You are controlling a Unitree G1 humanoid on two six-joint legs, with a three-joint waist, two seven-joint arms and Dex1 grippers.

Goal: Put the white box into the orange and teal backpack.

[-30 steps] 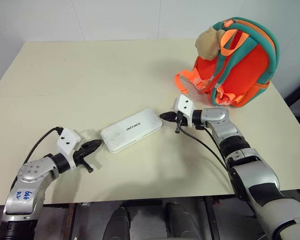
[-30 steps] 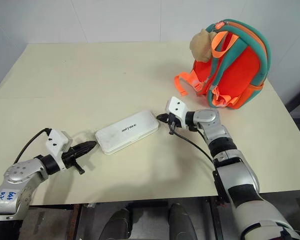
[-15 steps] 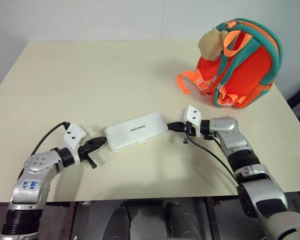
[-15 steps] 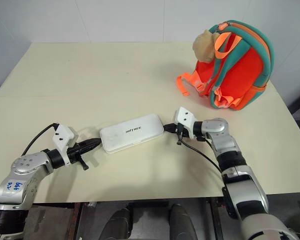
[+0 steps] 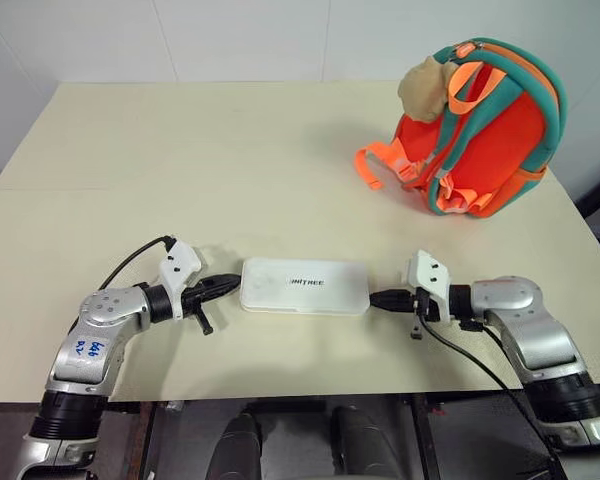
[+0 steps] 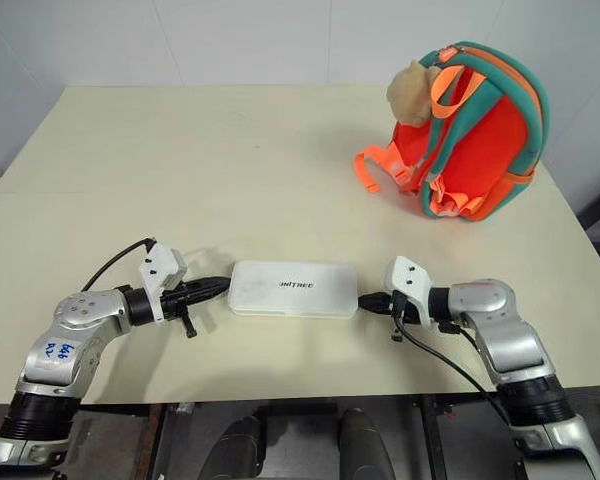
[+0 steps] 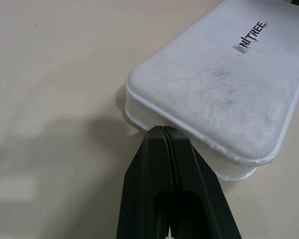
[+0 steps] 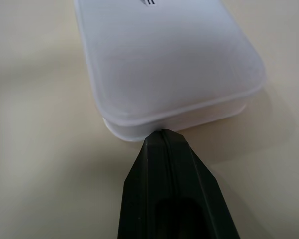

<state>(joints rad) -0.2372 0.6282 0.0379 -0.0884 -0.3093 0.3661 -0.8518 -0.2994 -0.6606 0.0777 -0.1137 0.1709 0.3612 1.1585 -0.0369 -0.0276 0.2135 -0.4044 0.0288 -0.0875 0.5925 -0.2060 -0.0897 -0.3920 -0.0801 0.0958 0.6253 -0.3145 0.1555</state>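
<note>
white box on table, backpack apart

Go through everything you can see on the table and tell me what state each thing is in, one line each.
white box: lying flat on the table, lid shut, between the two grippers.
orange and teal backpack: standing at the table's far right, straps facing the camera; no opening visible.
left gripper: shut, tip at the box's left end.
right gripper: shut, tip at the box's right end.
</note>
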